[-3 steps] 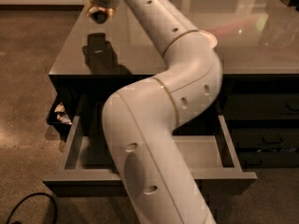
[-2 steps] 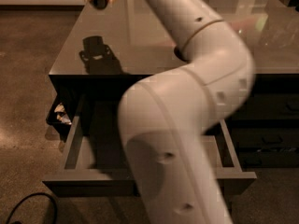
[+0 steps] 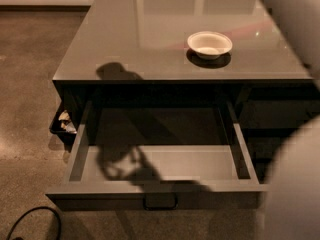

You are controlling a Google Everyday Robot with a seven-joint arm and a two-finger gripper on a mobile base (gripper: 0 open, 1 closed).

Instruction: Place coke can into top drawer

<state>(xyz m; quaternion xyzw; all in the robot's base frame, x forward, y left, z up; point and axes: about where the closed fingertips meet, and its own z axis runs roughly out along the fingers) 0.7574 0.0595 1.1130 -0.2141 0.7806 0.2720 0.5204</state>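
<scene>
**Top drawer pulled out, bowl on the counter, arm at the right edge**

Camera view: the top drawer (image 3: 165, 164) stands pulled well out from under the counter (image 3: 150, 39). It is wide and shallow, with straight grey walls and a flat grey floor. The floor is bare and crossed by a dark shadow on its left half. A small curved handle (image 3: 160, 203) sits at the middle of the drawer's front panel.

The counter top is smooth and glossy and throws back pale reflections. Its front edge runs straight above the drawer's back part. A round white bowl (image 3: 209, 44) rests on it towards the right, set back from that edge.

A blurred pale arm (image 3: 295, 184) fills the lower right corner and overlaps the drawer's right front corner. More of it shows at the upper right.

The gripper lies outside the frame, so its state cannot be told. The coke can does not show either.

The floor (image 3: 25, 84) is brown and speckled. A black cable (image 3: 30, 219) loops across it at the lower left. A dark bin (image 3: 64, 124) holding crumpled pale scraps sits low, just beside the counter's left side.
</scene>
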